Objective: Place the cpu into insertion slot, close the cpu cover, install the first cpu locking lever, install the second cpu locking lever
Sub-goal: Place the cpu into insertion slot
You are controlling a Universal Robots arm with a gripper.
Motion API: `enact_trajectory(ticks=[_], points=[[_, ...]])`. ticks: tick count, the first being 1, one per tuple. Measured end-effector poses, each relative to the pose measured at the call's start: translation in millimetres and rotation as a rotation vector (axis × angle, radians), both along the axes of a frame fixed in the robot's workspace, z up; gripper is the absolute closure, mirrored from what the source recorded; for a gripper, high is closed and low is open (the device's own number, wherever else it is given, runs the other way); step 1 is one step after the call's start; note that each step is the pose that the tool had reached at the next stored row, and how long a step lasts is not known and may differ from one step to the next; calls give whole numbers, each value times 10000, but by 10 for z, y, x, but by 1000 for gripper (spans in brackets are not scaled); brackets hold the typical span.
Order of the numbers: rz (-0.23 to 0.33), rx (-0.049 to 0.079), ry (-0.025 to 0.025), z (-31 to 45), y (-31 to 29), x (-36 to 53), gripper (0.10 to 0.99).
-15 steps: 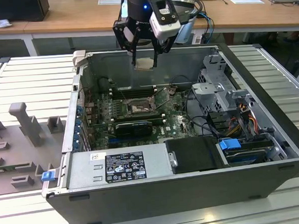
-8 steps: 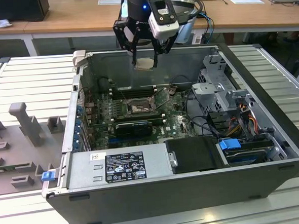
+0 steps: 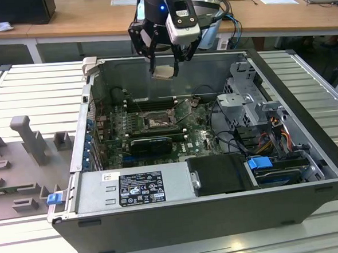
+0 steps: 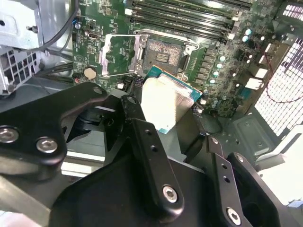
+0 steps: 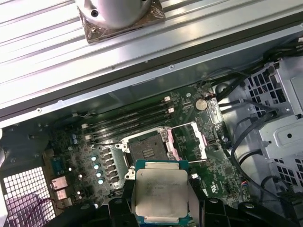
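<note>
Straight drop from gripper [image 3: 165,69] holding cpu [image 3: 164,74] to insertion slot [image 3: 157,122] looks clear. cpu cover [image 5: 202,141] stands open beside it. Memory slots [image 3: 150,104] and capacitors flank socket. Drive cage [image 3: 245,99], cables [image 3: 226,126] off toward exterior view's right.

cpu [image 3: 164,73]: small flat square chip, pale silvery-grey metal top, green rim; clamped in tool [image 3: 164,68], held in air, tilted, above and well apart from insertion slot [image 3: 157,122]

insertion slot: square dark socket recess, metal surround, green circuit board around it; uncovered, contact field exposed

cpu cover [image 5: 202,142]: thin metal frame plate, large central window, board visible through it; swung open, just beside slot, clear of recess
</note>
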State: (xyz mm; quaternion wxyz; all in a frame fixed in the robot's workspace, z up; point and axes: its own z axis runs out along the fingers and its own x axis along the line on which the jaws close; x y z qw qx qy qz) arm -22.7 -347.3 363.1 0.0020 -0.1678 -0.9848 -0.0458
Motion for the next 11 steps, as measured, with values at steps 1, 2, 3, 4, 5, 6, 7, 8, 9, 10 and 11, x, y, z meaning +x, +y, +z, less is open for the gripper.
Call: enact_trajectory(ticks=[1,2,3,4,5,6,7,8,9,10,11], points=[[-109,0,0,0,0,0,557],[-228,0,-1,0,0,0,557],[-405,1,-1,0,0,0,557],[-566,1,-1,-1,0,0,557],[-687,0,-1,-1,0,0,557],[-829,1,-1,-1,0,0,557],[-959,0,-1,-1,0,0,557],[-1054,1,-1,-1,0,0,557],[-1167,0,-1,-1,0,0,557],[-1267,1,-1,-1,0,0,557],[-1412,0,-1,-1,0,0,557]])
